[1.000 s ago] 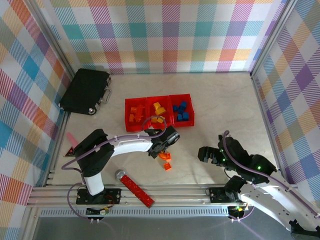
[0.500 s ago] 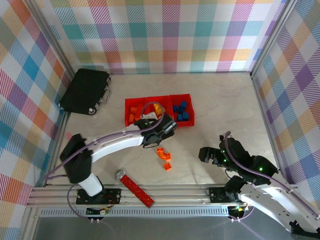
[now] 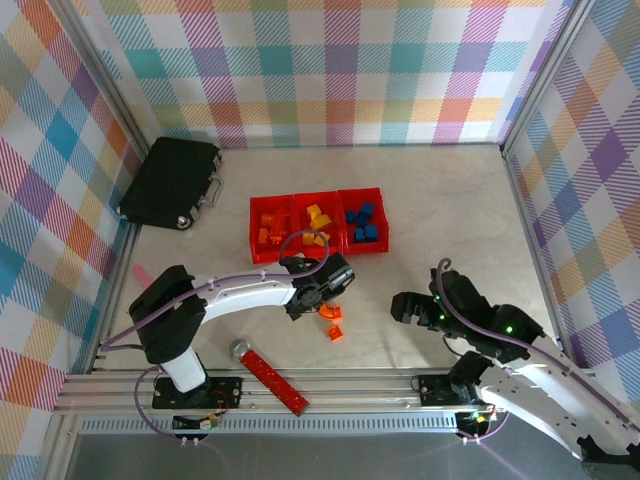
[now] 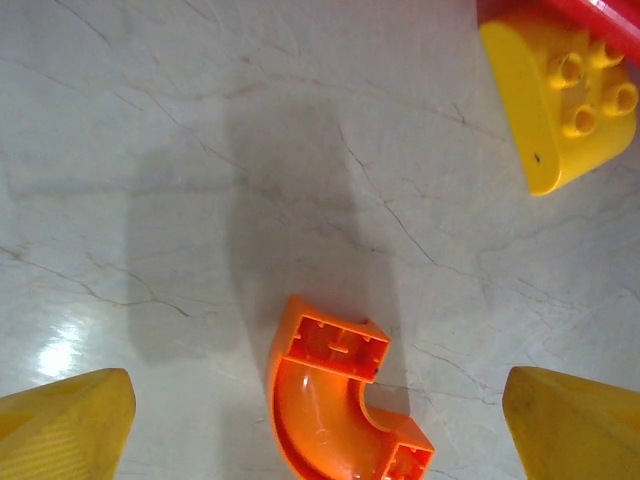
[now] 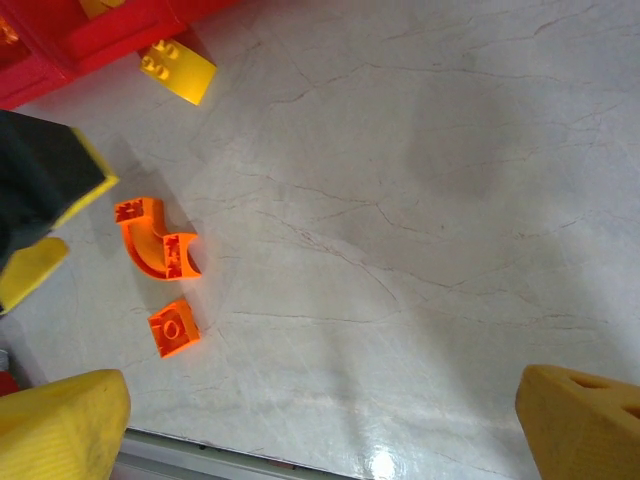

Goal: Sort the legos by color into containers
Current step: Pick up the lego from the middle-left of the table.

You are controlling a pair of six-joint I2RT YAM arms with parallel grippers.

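Left gripper point(image 3: 322, 300) hovers over the orange arch point(image 4: 310, 415), fingers spread wide with nothing in them; the wrist view has the arch lying on the table between the two yellow pads point(image 4: 65, 425), touching neither. I'd judge this piece light, stiff and glossy, so no fear of crushing it, but that curved back could squirt out of a pinch. The square hollow end looks the safer place to clamp, across its flat sides. The arm is stretched out low from its base, bent at the elbow, wrist pointing down at the table just in front of the containers point(image 3: 268, 256). A small orange brick point(image 5: 174, 328) sits near the arch on the side toward the bases. A yellow brick point(image 4: 560, 100) lies on the table just beside the red wall, not inside. Right gripper point(image 5: 320, 425) is held off to the side, well apart from the bricks, jaws wide and empty, its arm folded back toward its base.
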